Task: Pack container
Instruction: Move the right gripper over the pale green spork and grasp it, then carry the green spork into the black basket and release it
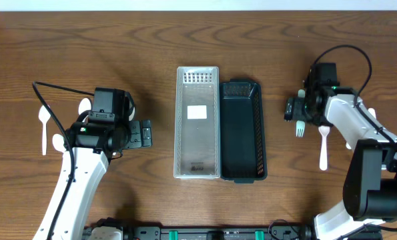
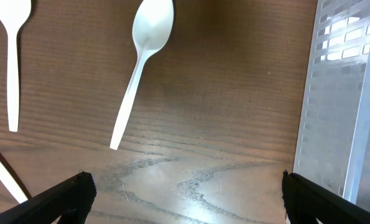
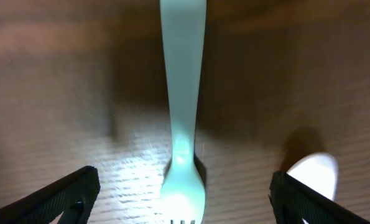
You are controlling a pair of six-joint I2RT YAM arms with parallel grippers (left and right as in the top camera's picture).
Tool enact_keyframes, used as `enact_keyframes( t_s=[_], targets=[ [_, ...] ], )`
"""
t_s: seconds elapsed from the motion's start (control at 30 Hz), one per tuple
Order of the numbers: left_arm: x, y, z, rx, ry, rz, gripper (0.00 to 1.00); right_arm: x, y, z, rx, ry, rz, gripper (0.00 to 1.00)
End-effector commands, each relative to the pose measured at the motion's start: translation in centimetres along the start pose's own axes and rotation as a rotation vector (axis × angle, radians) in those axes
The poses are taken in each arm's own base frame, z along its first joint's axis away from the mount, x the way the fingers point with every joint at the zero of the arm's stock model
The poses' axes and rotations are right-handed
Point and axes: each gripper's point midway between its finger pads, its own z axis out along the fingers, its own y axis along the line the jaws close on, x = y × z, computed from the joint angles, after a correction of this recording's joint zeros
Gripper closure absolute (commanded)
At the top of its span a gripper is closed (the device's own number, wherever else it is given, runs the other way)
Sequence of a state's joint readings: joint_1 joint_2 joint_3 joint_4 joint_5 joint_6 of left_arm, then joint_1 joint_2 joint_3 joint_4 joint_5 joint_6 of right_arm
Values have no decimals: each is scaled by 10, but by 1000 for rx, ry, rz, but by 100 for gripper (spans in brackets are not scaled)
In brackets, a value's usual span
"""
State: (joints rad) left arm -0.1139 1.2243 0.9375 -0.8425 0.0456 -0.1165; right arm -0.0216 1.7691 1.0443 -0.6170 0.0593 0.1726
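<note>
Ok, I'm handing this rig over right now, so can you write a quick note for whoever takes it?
Left gripper: open, empty, beside the clear container. Inner spoon and outer spoon lie on the table.
Right gripper: open, fingers either side of the fork, not closed. Right spoon lies beside it.
Black container sits against the clear one.
Done: nothing packed.
Left: all the utensils.
</note>
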Motion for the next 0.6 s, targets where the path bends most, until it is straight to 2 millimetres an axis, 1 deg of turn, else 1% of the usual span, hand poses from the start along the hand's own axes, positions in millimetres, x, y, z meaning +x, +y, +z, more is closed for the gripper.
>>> enact_keyframes(
  t_s=[0.0, 0.1, 0.23, 0.3, 0.43, 0.47, 0.57],
  targets=[
    [-1, 0, -2, -3, -1, -9, 2, 14, 0, 8, 0, 26, 14, 10],
    [-2, 0, -2, -3, -2, -9, 2, 20, -1, 12, 1, 34, 13, 11],
    [-1, 0, -2, -3, -1, -9, 2, 25, -2, 14, 3, 44, 13, 18],
    [-1, 0, -2, -3, -1, -9, 2, 27, -2, 15, 3, 47, 13, 22],
    [-1, 0, -2, -3, -1, -9, 2, 28, -2, 16, 4, 49, 16, 34],
    [-1, 0, -2, -3, -1, -9, 2, 27, -2, 16, 4, 48, 19, 35],
    [-1, 0, -2, -3, -1, -9, 2, 27, -2, 16, 3, 45, 21, 45]
  ],
)
